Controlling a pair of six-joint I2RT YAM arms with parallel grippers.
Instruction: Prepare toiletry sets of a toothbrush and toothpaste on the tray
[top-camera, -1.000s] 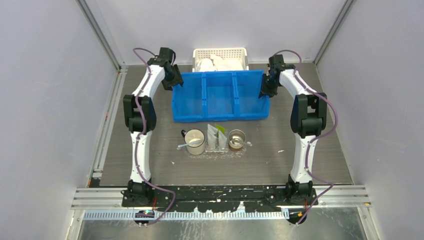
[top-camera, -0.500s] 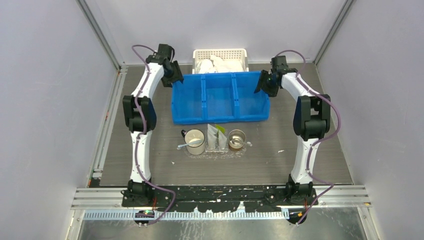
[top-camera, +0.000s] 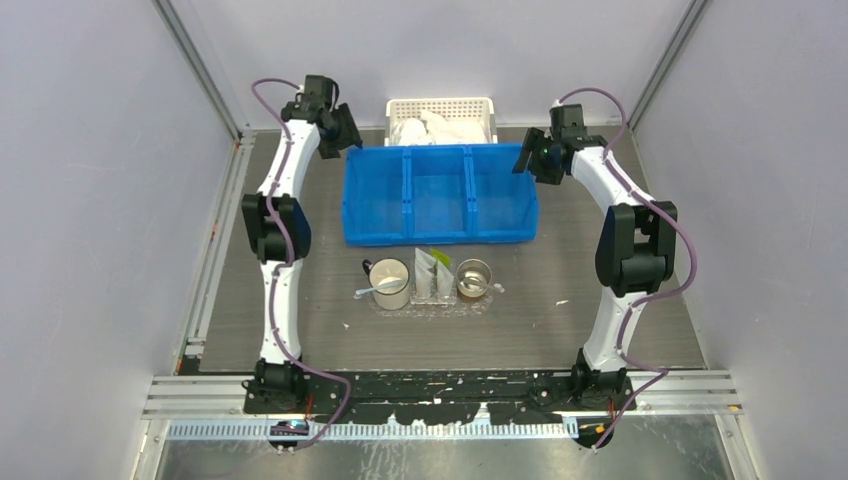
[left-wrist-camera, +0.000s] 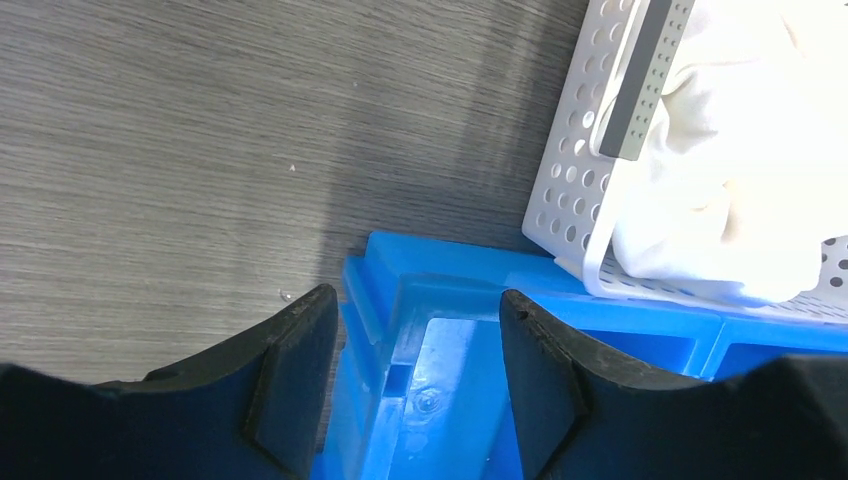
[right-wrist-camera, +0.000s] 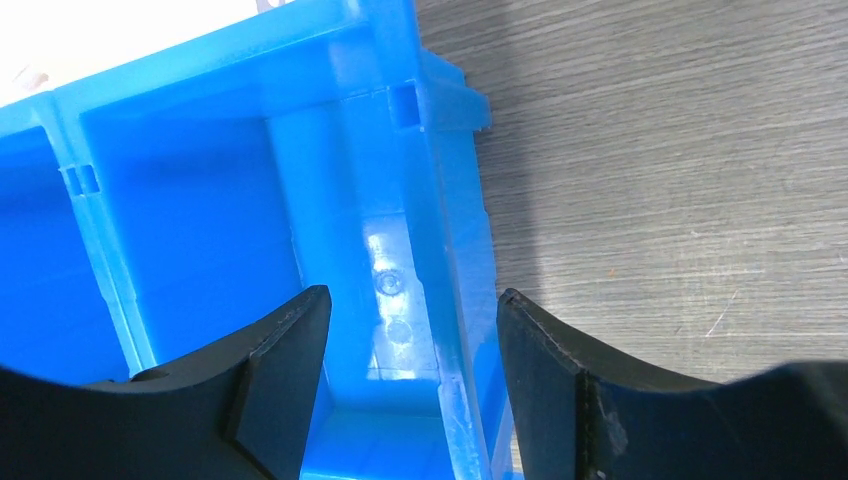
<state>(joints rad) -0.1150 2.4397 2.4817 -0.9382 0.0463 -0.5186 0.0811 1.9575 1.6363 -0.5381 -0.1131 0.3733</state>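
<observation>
At the far end we've just let go of the blue bin (top-camera: 440, 195); left gripper (left-wrist-camera: 415, 390) and right gripper (right-wrist-camera: 410, 380) have backed off to its far corners, jaws apart and empty; the tray (top-camera: 430, 310) sits just near of it, cups (top-camera: 390, 283) aboard, so we reckon sets come next.

Top cam reads bright & even to me, light diffuse from overhead, shadows soft & faint. Walls lean outward toward frame edges, wide-angle. Left wrist cam: soft dark band across the table (left-wrist-camera: 200, 120) from centre up to 12 o'clock; white cloth (left-wrist-camera: 740, 150) at 2 o'clock nearly blown out. Right wrist cam: 11 o'clock corner clipped white, small glare spot on the blue bin (right-wrist-camera: 180, 200) wall near centre. Both wrist cams: fingers (left-wrist-camera: 290, 380) at 6 o'clock slightly soft, table grain sharp.
</observation>
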